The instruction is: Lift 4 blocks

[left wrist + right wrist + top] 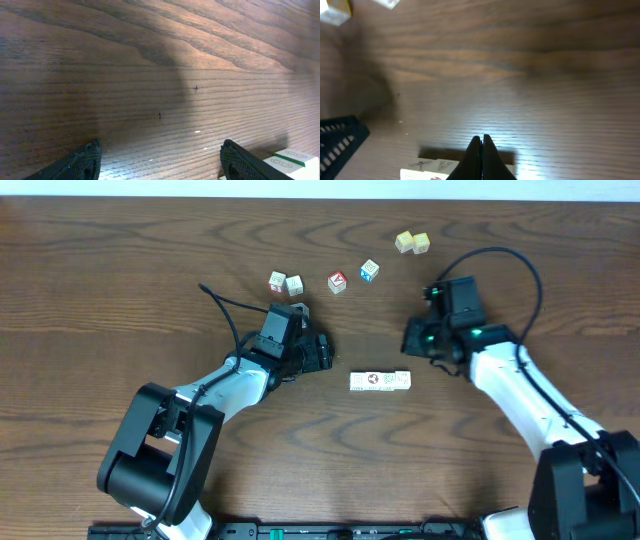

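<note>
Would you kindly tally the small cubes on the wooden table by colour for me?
Cream-white printed cubes in the touching row: 4
Whitish printed cubes at the back left, one partly hidden: 3
Red-faced cube: 1
Blue-faced cube: 1
Pale yellow cubes: 2
Total: 11

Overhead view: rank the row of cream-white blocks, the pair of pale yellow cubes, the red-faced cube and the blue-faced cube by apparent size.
1. The row of cream-white blocks, by far the longest.
2. The pair of pale yellow cubes.
3. The red-faced cube and the blue-faced cube: they look alike, so not ranked.
</note>
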`<state>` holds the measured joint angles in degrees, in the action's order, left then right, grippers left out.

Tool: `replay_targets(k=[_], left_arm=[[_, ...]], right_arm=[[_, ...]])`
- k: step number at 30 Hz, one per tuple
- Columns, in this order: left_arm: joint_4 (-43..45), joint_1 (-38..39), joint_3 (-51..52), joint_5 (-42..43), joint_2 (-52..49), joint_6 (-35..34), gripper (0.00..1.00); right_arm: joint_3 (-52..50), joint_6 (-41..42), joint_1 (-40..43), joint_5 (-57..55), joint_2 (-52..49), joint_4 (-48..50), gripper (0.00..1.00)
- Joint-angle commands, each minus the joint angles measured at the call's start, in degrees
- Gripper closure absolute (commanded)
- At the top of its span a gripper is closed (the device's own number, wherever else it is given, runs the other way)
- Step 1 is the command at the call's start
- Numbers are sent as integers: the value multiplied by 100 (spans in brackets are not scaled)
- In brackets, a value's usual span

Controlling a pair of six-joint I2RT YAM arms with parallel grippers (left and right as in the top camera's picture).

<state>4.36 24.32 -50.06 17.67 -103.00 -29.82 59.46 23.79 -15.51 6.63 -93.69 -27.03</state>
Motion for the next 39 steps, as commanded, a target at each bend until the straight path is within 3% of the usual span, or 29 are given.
replay_targets(k=[1, 39], left_arm=[[-39, -13, 2, -149, 120, 37, 23], [-61, -13, 2, -149, 120, 37, 22]], right_arm=[[-44, 122, -245, -424, -315, 57, 99], [-83, 234, -485, -466, -769, -236, 99]])
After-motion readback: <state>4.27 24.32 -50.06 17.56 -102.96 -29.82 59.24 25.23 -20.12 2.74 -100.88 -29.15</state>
